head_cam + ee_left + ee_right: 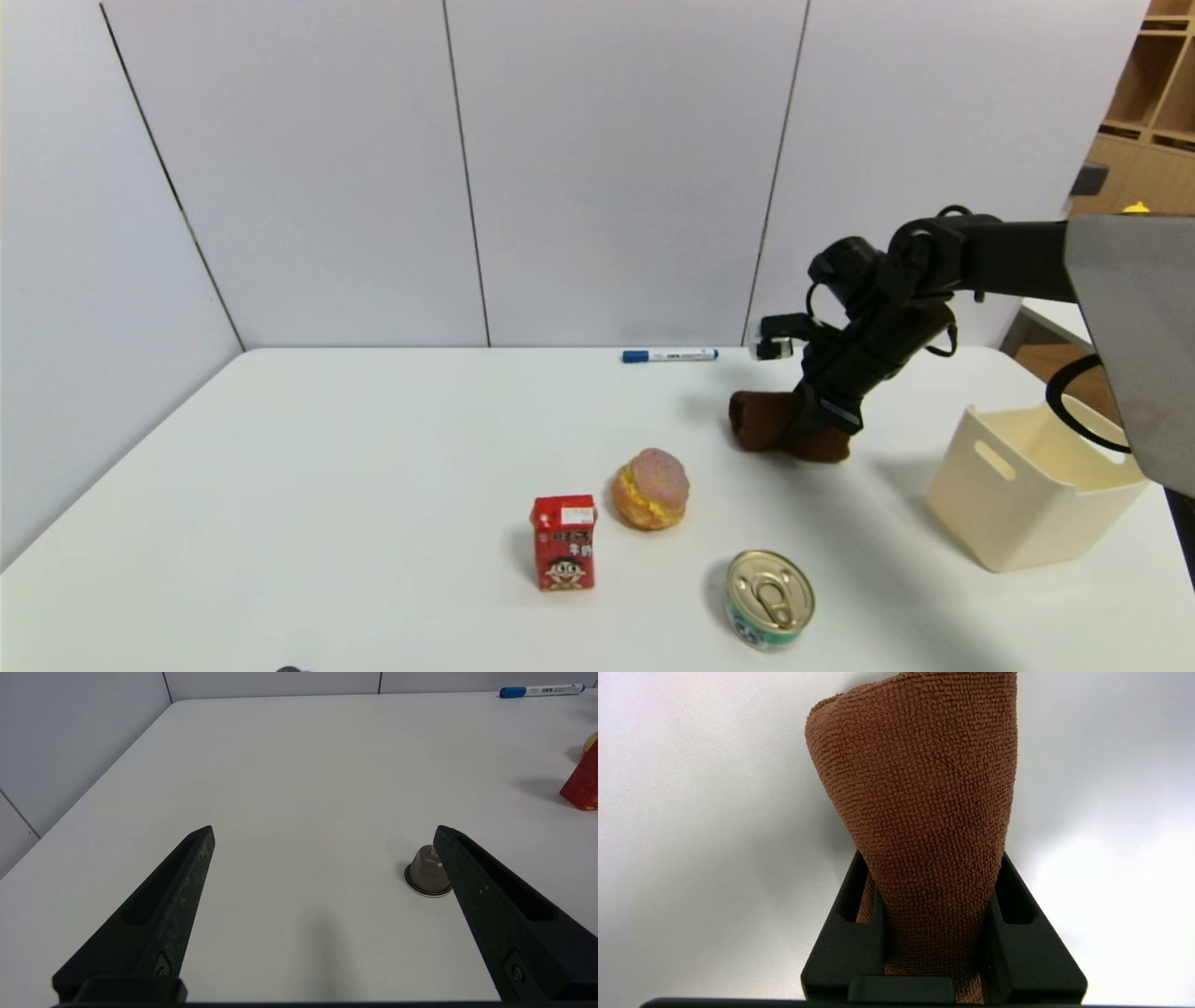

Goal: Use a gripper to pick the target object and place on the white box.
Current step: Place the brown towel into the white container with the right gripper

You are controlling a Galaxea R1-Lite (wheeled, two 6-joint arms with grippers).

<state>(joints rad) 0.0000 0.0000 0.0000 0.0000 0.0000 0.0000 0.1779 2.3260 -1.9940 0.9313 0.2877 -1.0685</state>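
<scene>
Between the right claw's (810, 431) clamped fingers, the brown towel roll (761, 421), long axis lying left-right across the table (373, 485).

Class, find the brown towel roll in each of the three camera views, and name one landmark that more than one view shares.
Head view: the brown towel roll lies right of centre on the table, gripped by the right claw.
Left wrist view: not in it.
Right wrist view: it fills the centre, pinched between the claw's fingers.
Shared landmark: the blue marker, in the head and left wrist views.
</scene>
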